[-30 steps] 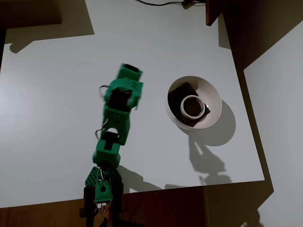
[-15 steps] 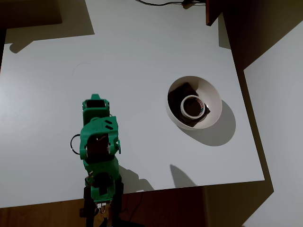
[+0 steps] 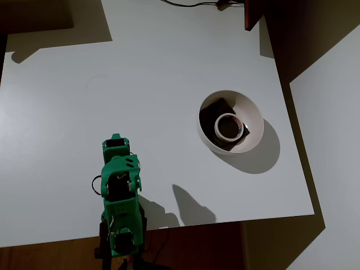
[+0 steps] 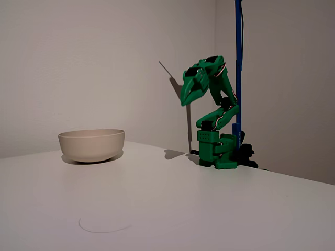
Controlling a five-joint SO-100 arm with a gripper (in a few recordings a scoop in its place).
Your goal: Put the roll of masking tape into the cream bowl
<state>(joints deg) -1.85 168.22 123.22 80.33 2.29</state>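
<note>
Roll of masking tape (image 3: 228, 126) lies inside cream bowl (image 3: 251, 114) (atop a dark block (image 3: 214, 111)). Pincer (image 4: 187, 97) clenched, empty, raised above table (image 3: 169, 67).

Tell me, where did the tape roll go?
In the overhead view the roll of masking tape lies inside the cream bowl, on a dark block, right of the green arm.

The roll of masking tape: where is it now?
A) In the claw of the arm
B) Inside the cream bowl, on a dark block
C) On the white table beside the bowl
B: the overhead view shows the roll of masking tape lying on the dark block inside the cream bowl.
</note>
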